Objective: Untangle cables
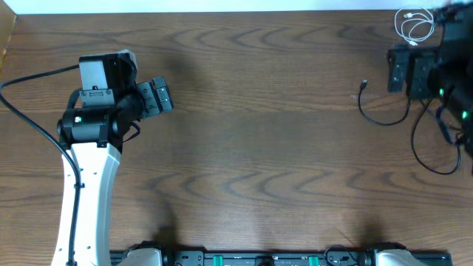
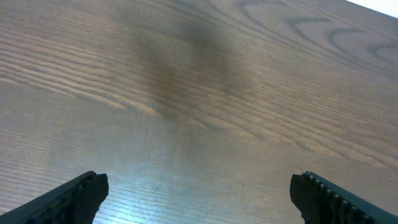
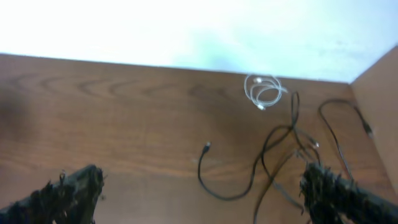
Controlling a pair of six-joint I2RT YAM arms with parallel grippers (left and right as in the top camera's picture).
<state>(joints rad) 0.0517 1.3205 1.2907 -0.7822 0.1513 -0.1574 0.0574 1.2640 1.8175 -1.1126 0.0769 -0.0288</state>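
Observation:
The cables lie at the table's far right. A white cable (image 1: 414,24) (image 3: 264,90) is coiled near the back edge. One black cable (image 1: 383,118) (image 3: 227,194) ends in a small plug on the left, and its loop crosses a second black cable (image 1: 432,159) (image 3: 336,124) in a loose tangle. My right gripper (image 1: 403,70) (image 3: 202,190) hovers over them, open, with nothing between its fingers. Far off at the left, my left gripper (image 1: 160,96) (image 2: 199,196) is open above bare wood.
The brown wooden table (image 1: 251,148) ends close behind the white cable and just right of the black ones. The left arm's own thick black cord (image 1: 29,111) trails off the left side. A black rail (image 1: 259,258) runs along the front edge.

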